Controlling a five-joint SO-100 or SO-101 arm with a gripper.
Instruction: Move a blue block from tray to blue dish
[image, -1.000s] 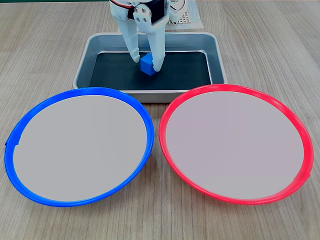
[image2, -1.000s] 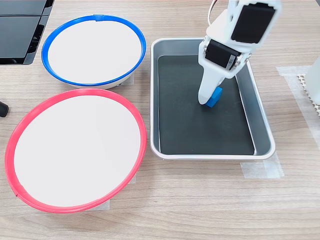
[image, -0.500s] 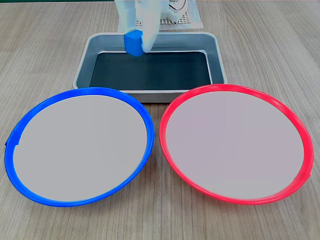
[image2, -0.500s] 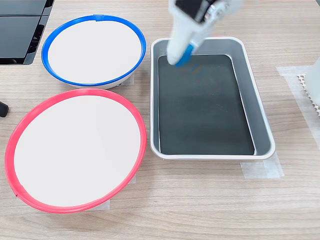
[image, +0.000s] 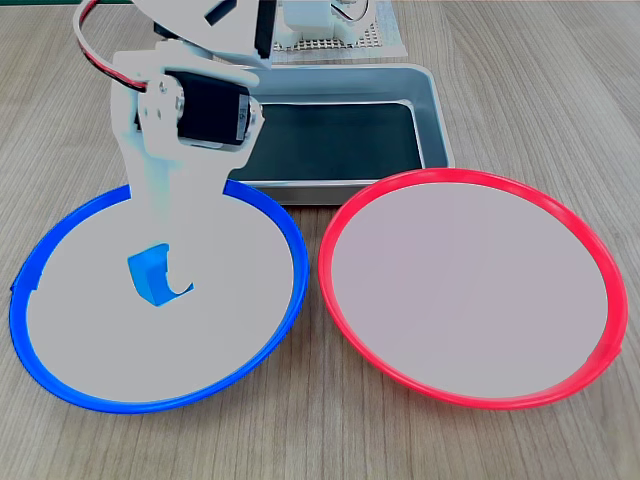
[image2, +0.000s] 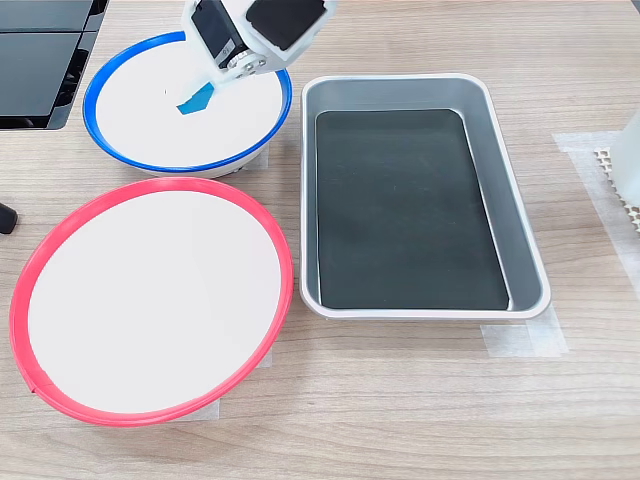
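- Hanging over the blue dish (image: 262, 215), the gripper (image: 160, 275) has its pale fingers clamped on the blue block (image: 149, 276), a small bright cube half hidden between them.
- The first exterior view shows the motor housing close up.
- The second exterior view shows the whole tray (image2: 525, 245) with its dark bottom, and the red-rimmed plate (image2: 150, 300).

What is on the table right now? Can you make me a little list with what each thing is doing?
hand: over the blue dish, shut on the blue block
blue block: held in the hand, above the dish's pale middle
blue dish: nothing else in it
red dish: nothing in it, beside the blue dish
tray: black bottom bare, no block inside
table: light wood
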